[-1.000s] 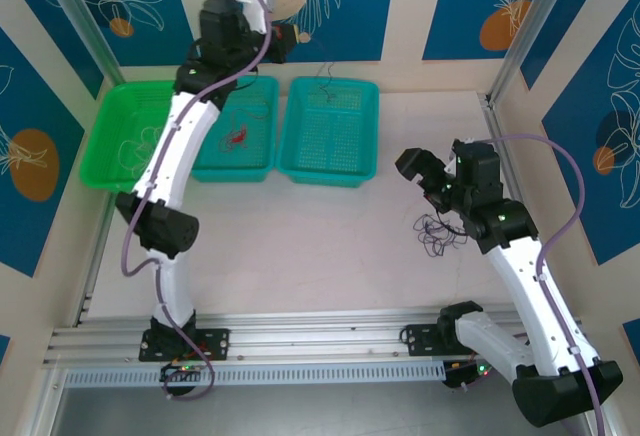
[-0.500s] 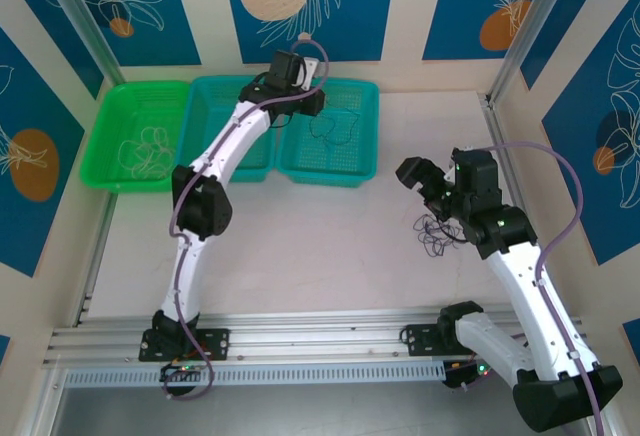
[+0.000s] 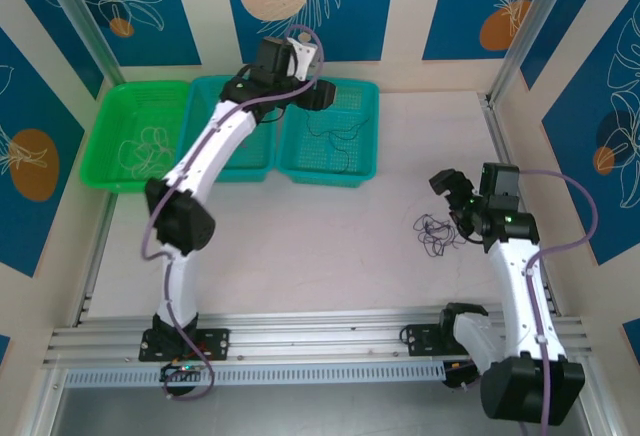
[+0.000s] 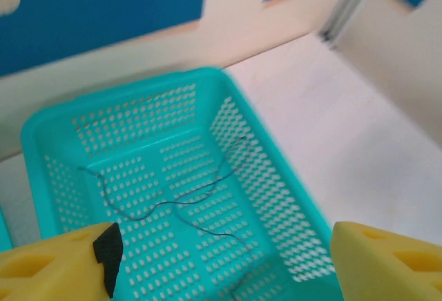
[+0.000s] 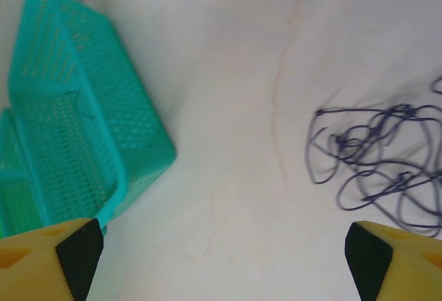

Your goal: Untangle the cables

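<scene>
Dark purple tangle [image 3: 437,233] is lying on the table [image 3: 330,246], just ahead of the right gripper [image 3: 452,196] and slightly to its right side. In the right wrist view, the tangle [image 5: 376,156] is showing as several overlapping loops, none of them touched.

One dark strand [image 3: 335,136] is lying loose on the floor of the teal basket [image 3: 327,178], directly beneath the left gripper [image 3: 318,94]. Whitish cables [image 3: 148,146] are sitting in the green basket [image 3: 97,156], well off to that gripper's left.

We are seeing the left gripper [image 4: 221,266] with its jaws spread wide and nothing between them, the strand [image 4: 173,201] below it and apart from it. The right gripper [image 5: 221,259] is likewise gaping wide and holding nothing.

We are judging the step in hand to be the next pull from the tangle. To do it well, we are advising:
- aiming the right gripper at an outer loop or a free end, not the knotted middle;
- pinching a single strand only;
- lifting slowly, so that the rest is slipping off rather than riding up with it.

The risk we are noting is the whole bundle coming up as one.
</scene>
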